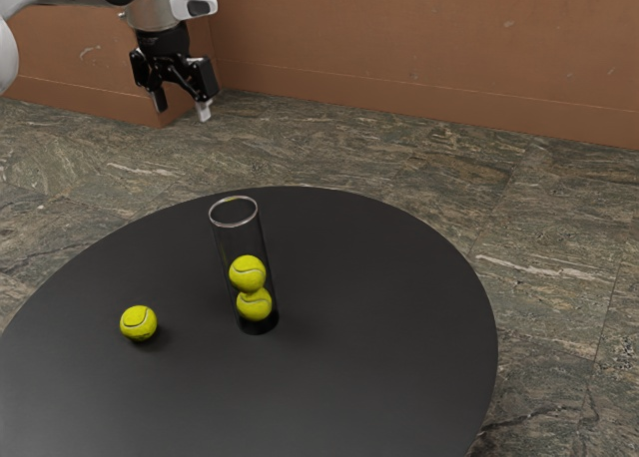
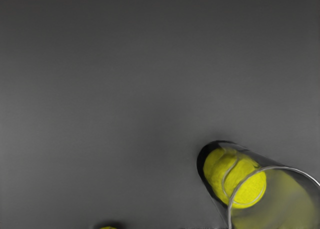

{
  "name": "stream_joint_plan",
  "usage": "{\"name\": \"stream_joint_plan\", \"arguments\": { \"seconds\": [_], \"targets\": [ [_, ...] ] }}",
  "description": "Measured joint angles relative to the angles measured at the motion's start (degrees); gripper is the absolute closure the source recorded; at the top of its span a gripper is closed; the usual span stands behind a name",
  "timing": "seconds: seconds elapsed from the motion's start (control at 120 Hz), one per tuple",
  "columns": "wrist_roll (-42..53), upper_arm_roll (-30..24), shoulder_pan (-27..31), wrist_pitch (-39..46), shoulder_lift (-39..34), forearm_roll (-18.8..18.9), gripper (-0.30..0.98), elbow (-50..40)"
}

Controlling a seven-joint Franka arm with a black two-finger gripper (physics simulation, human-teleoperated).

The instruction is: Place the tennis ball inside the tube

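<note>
The gripper [image 1: 182,112] hangs in the air, in the exterior view beyond the round black desk [image 1: 369,367]. Its jaws stand wide apart, with nothing between them. The loose tennis ball [image 1: 139,323] rests on the desk, at the exterior view's left of the tube [image 1: 240,242], and does not touch it. This tube is transparent and stands upright, its round mouth facing up. Inside, in the lower part, are two balls: the upper ball [image 1: 248,273] sits upon the lower ball [image 1: 254,304]. Behind the desk are the stone-patterned floor [image 1: 519,237] and the brown wall [image 1: 419,48].
</note>
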Motion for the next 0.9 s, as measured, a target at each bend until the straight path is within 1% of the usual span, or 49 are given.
{"name": "stream_joint_plan", "arguments": {
  "seconds": [0.142,0.208,0.275,0.367,0.458,0.542,0.633,0.725,0.808,0.9],
  "targets": [
    [1.0,0.6,0.0,-0.2,-0.4,0.1,0.00,-0.9],
    [1.5,2.4,0.0,-0.2,-4.1,0.2,0.00,-7.0],
    [1.9,3.5,0.3,0.6,-8.6,1.3,0.00,-14.0],
    [2.5,4.3,0.2,3.7,-12.9,2.6,0.00,-23.0],
    [3.1,5.6,0.0,7.7,-15.6,3.6,0.00,-31.1],
    [3.4,6.0,1.0,11.1,-16.4,4.3,0.00,-35.1],
    [3.5,7.9,0.8,13.0,-16.8,4.8,0.00,-39.3],
    [3.7,8.3,2.1,16.3,-16.4,5.0,0.00,-44.6],
    [3.8,8.3,3.8,20.7,-15.8,5.2,0.00,-49.3],
    [4.0,8.3,5.4,26.6,-17.2,5.2,0.00,-54.9]
  ]
}}
